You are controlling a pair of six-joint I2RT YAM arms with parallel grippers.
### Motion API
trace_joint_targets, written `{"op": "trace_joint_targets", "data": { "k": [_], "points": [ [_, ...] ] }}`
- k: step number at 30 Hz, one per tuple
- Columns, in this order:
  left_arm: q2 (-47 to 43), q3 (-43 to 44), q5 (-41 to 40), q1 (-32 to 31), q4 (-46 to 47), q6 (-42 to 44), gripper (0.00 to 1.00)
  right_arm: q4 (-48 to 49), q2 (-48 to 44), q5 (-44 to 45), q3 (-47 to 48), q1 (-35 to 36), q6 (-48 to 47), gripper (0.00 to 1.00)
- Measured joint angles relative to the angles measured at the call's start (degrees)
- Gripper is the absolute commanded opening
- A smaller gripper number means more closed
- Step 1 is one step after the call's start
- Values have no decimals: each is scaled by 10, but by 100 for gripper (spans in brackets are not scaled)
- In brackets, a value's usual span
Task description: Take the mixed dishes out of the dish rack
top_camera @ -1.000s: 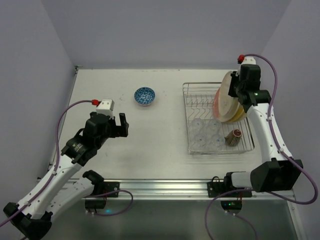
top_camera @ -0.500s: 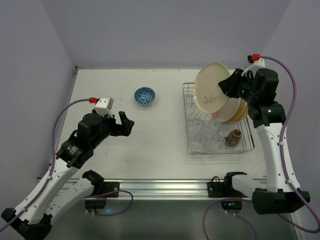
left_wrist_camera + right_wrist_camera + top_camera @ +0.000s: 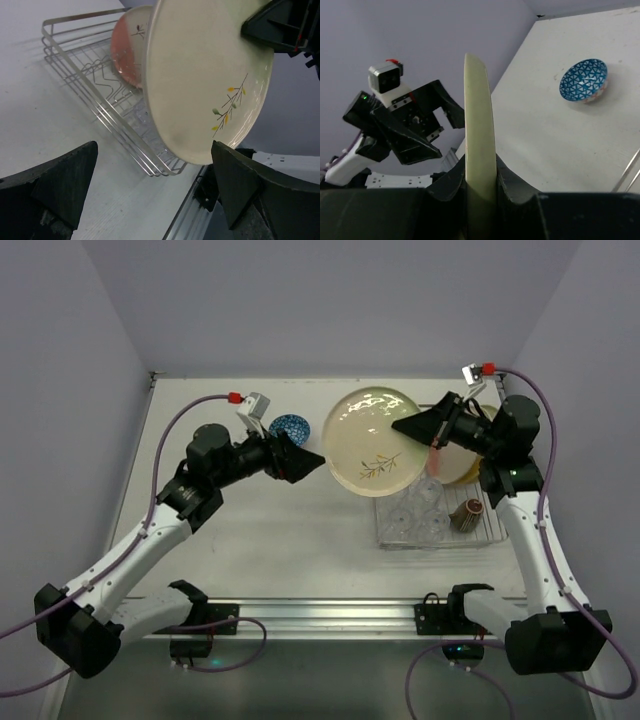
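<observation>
A large cream plate [image 3: 372,443] with a twig pattern hangs tilted, face up, over the table, left of the dish rack [image 3: 392,536]. My right gripper [image 3: 413,427] is shut on its right rim, and in the right wrist view the rim [image 3: 479,120] sits pinched between the jaws of that gripper [image 3: 480,186]. My left gripper [image 3: 306,461] is open, just left of the plate and apart from it. The left wrist view shows the plate [image 3: 200,75] ahead of the open gripper [image 3: 155,197]. More plates [image 3: 462,465], clear glasses [image 3: 412,510] and a dark cup [image 3: 467,513] remain in the rack [image 3: 95,87].
A small blue-patterned bowl [image 3: 287,423] stands on the table at the back, partly hidden behind my left wrist, and shows in the right wrist view [image 3: 583,80]. Walls close the table on three sides. A metal rail [image 3: 330,615] runs along the near edge.
The right arm lifted the cream plate out of the rack and swung it left over the table. The left arm rose and reached right towards the plate, still open.
</observation>
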Motion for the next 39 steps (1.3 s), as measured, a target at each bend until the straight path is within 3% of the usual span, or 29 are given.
{"op": "trace_joint_targets", "data": {
  "k": [8,12,19,20,21,22,23,28,31,35,37,38,39],
  "points": [
    [80,-8,151,0,191,-95,97,92,0,-64,-16,17,58,0],
    [94,-24,204,0,309,-160,69,123,1,-80,-33,21,80,0],
    [113,-56,232,5,426,-238,36,176,0,-110,-49,25,117,0],
    [116,-59,235,6,439,-247,29,185,0,-113,-52,25,124,0],
    [119,-61,238,6,447,-253,13,194,0,-116,-55,25,130,0],
    [122,-63,239,7,453,-269,4,201,0,-120,-57,26,132,0],
    [125,-64,232,8,448,-281,0,221,0,-125,-60,26,125,0],
    [134,-69,227,9,456,-290,0,219,3,-122,-62,27,125,3],
    [119,-72,209,10,419,-289,0,199,13,-117,-59,27,111,16],
    [80,-73,158,6,341,-284,0,145,32,-83,-44,33,87,52],
    [53,-73,122,4,293,-282,0,117,39,-51,-36,31,70,63],
    [39,-73,104,4,270,-282,0,103,42,-38,-33,29,62,87],
    [24,-73,84,4,250,-283,0,88,44,-24,-29,28,56,99]
  ]
}}
